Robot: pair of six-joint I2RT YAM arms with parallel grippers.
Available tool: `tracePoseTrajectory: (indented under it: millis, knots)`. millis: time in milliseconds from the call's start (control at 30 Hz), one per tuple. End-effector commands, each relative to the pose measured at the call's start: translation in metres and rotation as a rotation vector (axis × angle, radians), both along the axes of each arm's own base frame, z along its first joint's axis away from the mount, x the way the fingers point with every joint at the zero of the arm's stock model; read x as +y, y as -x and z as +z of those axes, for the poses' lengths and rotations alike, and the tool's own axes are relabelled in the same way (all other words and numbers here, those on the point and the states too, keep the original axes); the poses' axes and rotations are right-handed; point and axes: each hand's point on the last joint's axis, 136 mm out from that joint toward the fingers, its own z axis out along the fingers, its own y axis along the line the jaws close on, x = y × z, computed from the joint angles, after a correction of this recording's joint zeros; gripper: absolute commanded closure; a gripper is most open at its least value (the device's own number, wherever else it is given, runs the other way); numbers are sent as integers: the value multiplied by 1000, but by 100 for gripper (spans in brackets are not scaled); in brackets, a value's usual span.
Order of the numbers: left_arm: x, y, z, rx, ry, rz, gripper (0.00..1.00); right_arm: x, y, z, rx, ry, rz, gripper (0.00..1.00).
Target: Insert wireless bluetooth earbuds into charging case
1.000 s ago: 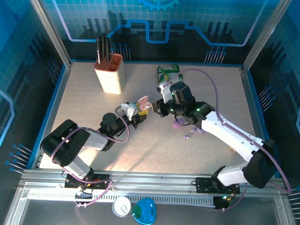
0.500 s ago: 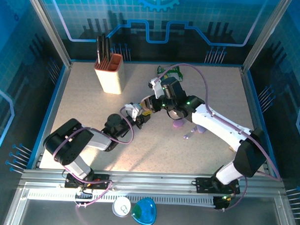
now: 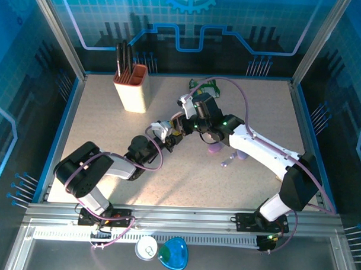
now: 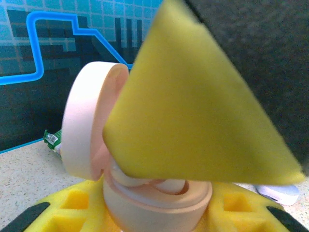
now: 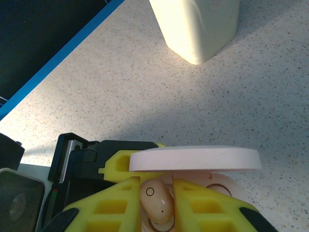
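Arms converged, left pincer [image 3: 173, 139] gripping, right pincer [image 3: 181, 128] pinched just above

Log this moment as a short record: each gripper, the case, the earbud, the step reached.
left gripper: shut on the pink case
pink case: lid open, base between the yellow fingers
right gripper: shut on a pale pink earbud
earbud: over the case's open base, under the lid; seated or not, cannot tell
step: earbud at the case mouth, not yet released
background: cream holder at back left
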Motion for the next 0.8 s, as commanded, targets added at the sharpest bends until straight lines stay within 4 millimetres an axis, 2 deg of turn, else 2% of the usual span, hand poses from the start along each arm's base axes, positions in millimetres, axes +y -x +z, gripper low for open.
tracePoseTrajectory:
  millis: [0, 200, 333, 467, 667, 767]
  knots:
    - [-3, -5, 16, -17, 59, 13, 76, 6, 2, -6, 11, -8, 9, 78]
    - [-4, -4, 17, -10, 73, 5, 76, 0, -2, -14, 7, 14, -29, 74]
    - [-4, -4, 16, -7, 69, 5, 76, 0, -4, -10, 1, -3, -40, 67]
    - [-4, -4, 15, -5, 68, 5, 76, -3, -3, 1, -23, -20, -48, 58]
    - [-4, -3, 9, -10, 42, 2, 75, -6, 5, 25, -80, -60, -22, 50]
    - [-5, -1, 5, -18, 15, -7, 75, -11, 9, 37, -119, -88, -25, 52]
